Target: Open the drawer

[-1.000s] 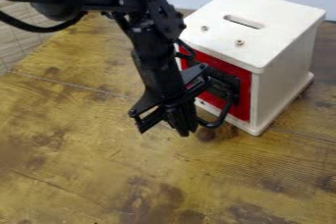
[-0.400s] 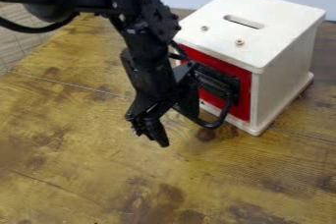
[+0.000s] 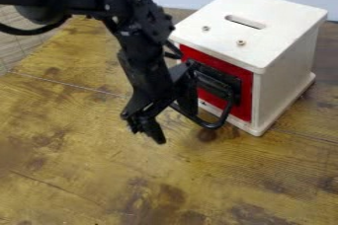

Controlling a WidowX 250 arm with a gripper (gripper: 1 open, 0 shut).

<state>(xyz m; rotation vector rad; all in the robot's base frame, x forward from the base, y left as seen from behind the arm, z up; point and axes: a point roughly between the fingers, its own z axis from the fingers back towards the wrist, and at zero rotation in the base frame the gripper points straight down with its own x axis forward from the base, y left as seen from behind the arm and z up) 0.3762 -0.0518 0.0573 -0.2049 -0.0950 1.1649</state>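
Note:
The drawer (image 3: 248, 83) is a red box front set in the near face of a cream-white cabinet (image 3: 284, 46). Its black loop handle (image 3: 219, 99) sticks out toward the lower left. My gripper (image 3: 166, 118) points down at the table just left of the handle, jaws spread and open with nothing between them. One black finger (image 3: 149, 128) reaches low over the wood, and the other sits close beside the loop. I cannot tell whether that finger touches the handle.
The cabinet has a slot (image 3: 244, 21) and small screws on top and stands at the right on a worn wooden table (image 3: 79, 170). My black arm (image 3: 126, 32) comes in from the upper left.
The jaws went from shut beside the handle to spread apart. The gripper slid a little left and away from the loop and rolled slightly. The drawer has not moved.

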